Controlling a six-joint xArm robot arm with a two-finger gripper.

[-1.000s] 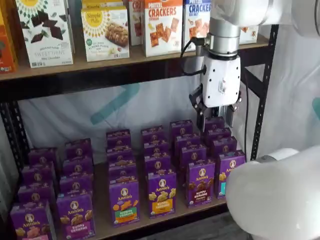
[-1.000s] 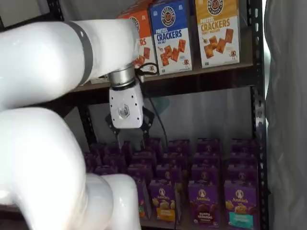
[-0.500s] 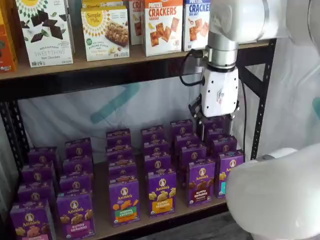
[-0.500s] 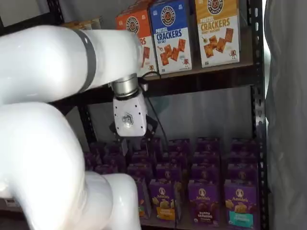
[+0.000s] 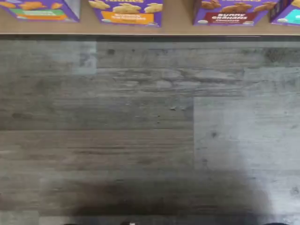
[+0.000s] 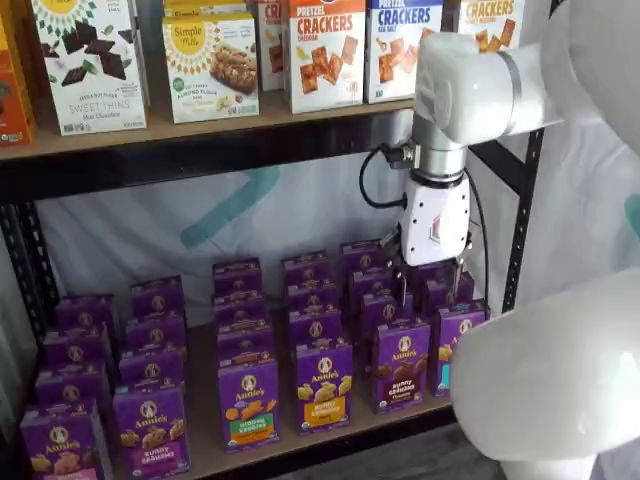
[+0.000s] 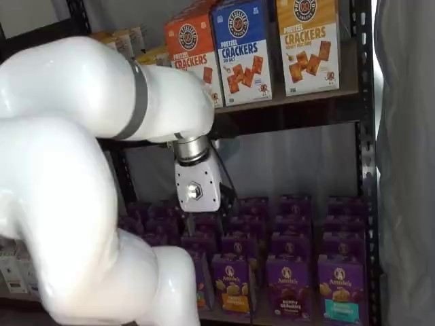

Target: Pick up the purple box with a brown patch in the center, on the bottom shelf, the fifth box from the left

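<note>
The purple box point(image 6: 402, 365) with brown bunny cookies and a dark brown strip stands upright at the front of the bottom shelf point(image 6: 203, 432). It also shows in the other shelf view point(image 7: 289, 288). In the wrist view only the box's point(image 5: 229, 11) lower front shows, at the shelf's front edge point(image 5: 178, 27). My gripper point(image 6: 430, 288) hangs above and slightly right of this box, over the rows behind it. A gap shows between its black fingers, and it holds nothing. Its white body point(image 7: 197, 187) shows in a shelf view, with the fingers unclear there.
A purple box with a yellow strip point(image 6: 322, 387) and one with a teal patch point(image 6: 452, 345) flank the target. Cracker boxes point(image 6: 325, 50) stand on the upper board. A black rack post point(image 6: 520, 210) is just right of the gripper. Grey plank floor point(image 5: 140, 117) lies before the shelf.
The gripper has moved down towards the bottom shelf, staying over the right-hand rows. Its fingers stay apart. No box has moved.
</note>
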